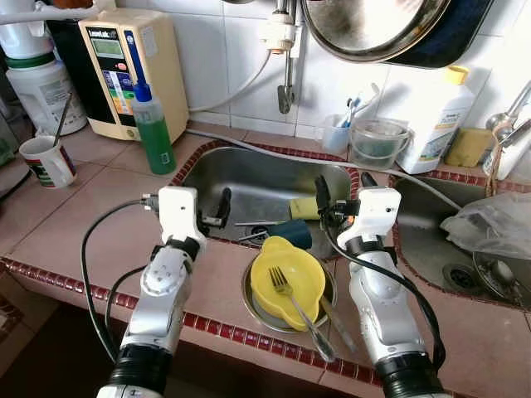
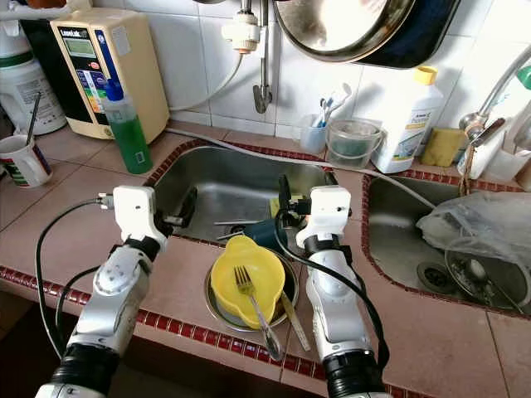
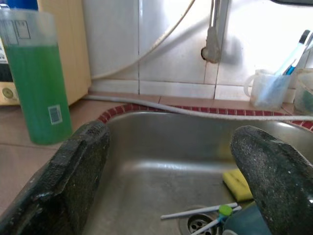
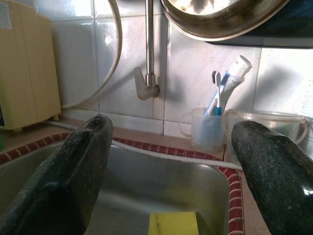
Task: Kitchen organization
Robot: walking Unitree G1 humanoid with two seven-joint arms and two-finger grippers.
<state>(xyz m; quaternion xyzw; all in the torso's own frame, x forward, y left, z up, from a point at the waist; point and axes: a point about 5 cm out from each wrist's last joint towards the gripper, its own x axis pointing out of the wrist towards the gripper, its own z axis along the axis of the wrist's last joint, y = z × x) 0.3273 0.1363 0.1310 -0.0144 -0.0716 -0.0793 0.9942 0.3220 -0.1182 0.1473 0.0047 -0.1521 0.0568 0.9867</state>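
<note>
Both arms reach out over the front edge of a pink tiled desk [image 1: 99,207] with a dark red border. The left end effector [image 1: 217,209] hangs at the near left rim of a shiny steel sink [image 1: 257,186], and its two black fingers [image 3: 73,181] are spread wide with nothing between them. The right end effector [image 1: 340,192] is at the near right rim of the same sink, fingers [image 4: 68,176] also wide apart and holding nothing.

Between the two arms, on the front edge, sits a yellow plastic bowl with a spout [image 1: 286,282] resting inside a round steel bowl [image 1: 249,300]. A silver metal fork [image 1: 297,308] lies across the yellow bowl, its handle pointing toward the robot.

Inside the sink are a yellow sponge [image 1: 304,207], a dark teal cup [image 1: 297,234] and some thin utensils near the drain (too small to name).

A tall bottle of green liquid with a blue cap [image 1: 153,128] stands on the desk left of the sink, in front of a cream box-shaped machine [image 1: 133,70]. A white mug with a spoon in it [image 1: 48,160] stands farther left. Behind the sink are a clear cup with toothbrushes [image 1: 338,131], a clear plastic tub [image 1: 377,143] and a white bottle with a yellow cap [image 1: 440,116]. A big metal pan [image 1: 373,29] hangs on the wall above. A crumpled clear plastic bag [image 1: 494,222] lies in a second sink on the right.
</note>
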